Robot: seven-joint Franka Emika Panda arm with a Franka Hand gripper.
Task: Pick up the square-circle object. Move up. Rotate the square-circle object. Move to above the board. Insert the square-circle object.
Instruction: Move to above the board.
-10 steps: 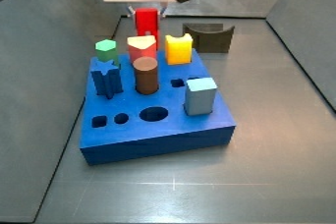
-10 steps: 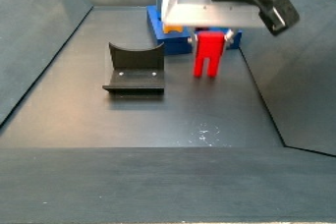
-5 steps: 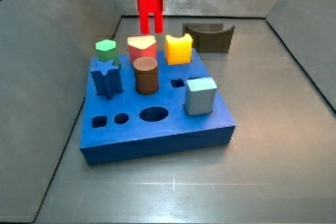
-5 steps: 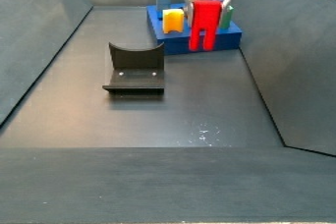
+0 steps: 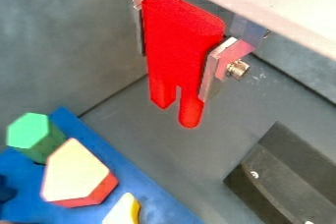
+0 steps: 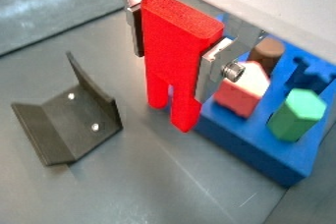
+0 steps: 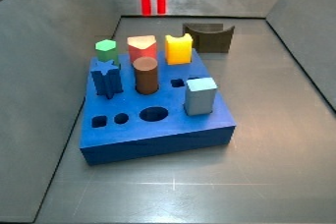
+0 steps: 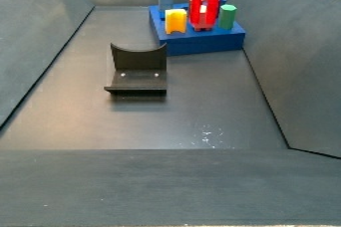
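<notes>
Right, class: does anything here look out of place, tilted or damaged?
Nothing stands out. The gripper holds the square-circle object upright off the floor, beside the board; the pegs stand straight, and the fixture sits apart.

The gripper [image 6: 178, 56] held the red block [image 6: 175, 61] up in the air, with a silver finger [image 6: 218, 63] pressed on each side of it. The red block stood upright, and its lower end split into two legs that hung above the gray floor [image 6: 157, 184]. Just beside it was the blue board [image 6: 282, 140] with a green peg [image 6: 297, 114], a red-and-cream peg [image 6: 242, 89] and a brown peg [image 6: 268, 51] standing in it. The dark fixture [image 6: 69, 117] sat on the floor, apart from the block.
</notes>
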